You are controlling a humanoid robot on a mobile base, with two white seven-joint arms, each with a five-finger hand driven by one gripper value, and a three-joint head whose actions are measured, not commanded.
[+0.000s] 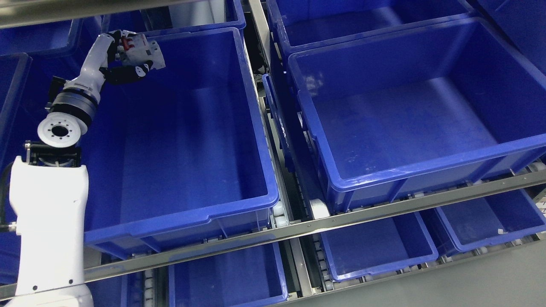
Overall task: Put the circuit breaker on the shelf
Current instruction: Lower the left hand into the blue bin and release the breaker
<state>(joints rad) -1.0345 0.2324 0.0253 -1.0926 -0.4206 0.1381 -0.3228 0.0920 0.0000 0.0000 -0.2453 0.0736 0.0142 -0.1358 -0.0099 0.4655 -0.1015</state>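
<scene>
My left arm [47, 221] is the nearest thing, its white forearm rising from the lower left corner, past a round white joint and a black wrist ring, up along the left wall of a big blue bin [179, 128]. At the end of it my left hand [123, 59] reaches over the far left corner of that bin, the black-and-white fingers [128, 72] curled around a circuit breaker [143, 51]. The breaker is a small white block with a red part at its upper left, held up in the air just above the bin's far left rim, not touching the floor of the bin. Inside, the bin shows only its bare blue floor. To the right, across a metal rail [264, 85] that runs away from me, sits a second blue bin [409, 106], about level with the first. Both bins rest on a sloped metal shelf [384, 209] whose front bar crosses the view from lower left to right. Under that bar more blue bins [375, 247] sit on a lower level.
</scene>
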